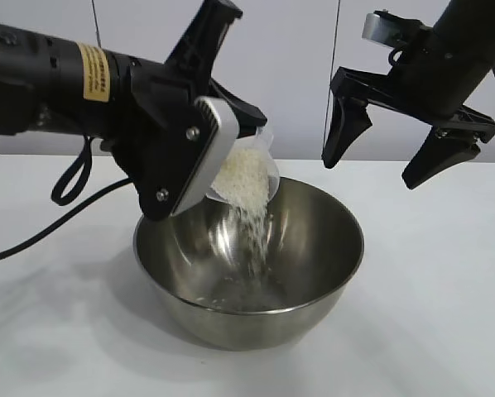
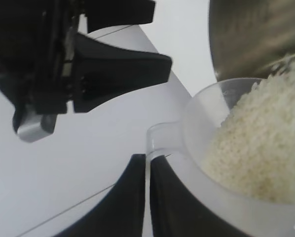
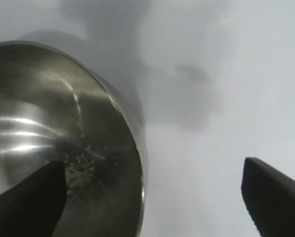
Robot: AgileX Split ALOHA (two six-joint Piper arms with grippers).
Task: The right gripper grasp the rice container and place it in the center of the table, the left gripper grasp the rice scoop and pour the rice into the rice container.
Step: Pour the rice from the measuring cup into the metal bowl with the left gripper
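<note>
The shiny steel rice container [image 1: 314, 248] stands on the white table [image 1: 446, 314] near its middle. My left gripper [image 2: 147, 165] is shut on the handle of the translucent rice scoop [image 1: 264, 153] and holds it tilted over the container. White rice [image 1: 241, 175] fills the scoop and streams down into the container. In the left wrist view the rice [image 2: 256, 148] lies heaped in the scoop [image 2: 206, 106]. My right gripper [image 1: 388, 161] hangs open and empty above the container's right rim. The right wrist view shows the container [image 3: 49, 123] with scattered grains at its bottom.
A black cable [image 1: 65, 194] loops from the left arm down to the table at the left. A pale wall stands behind the table.
</note>
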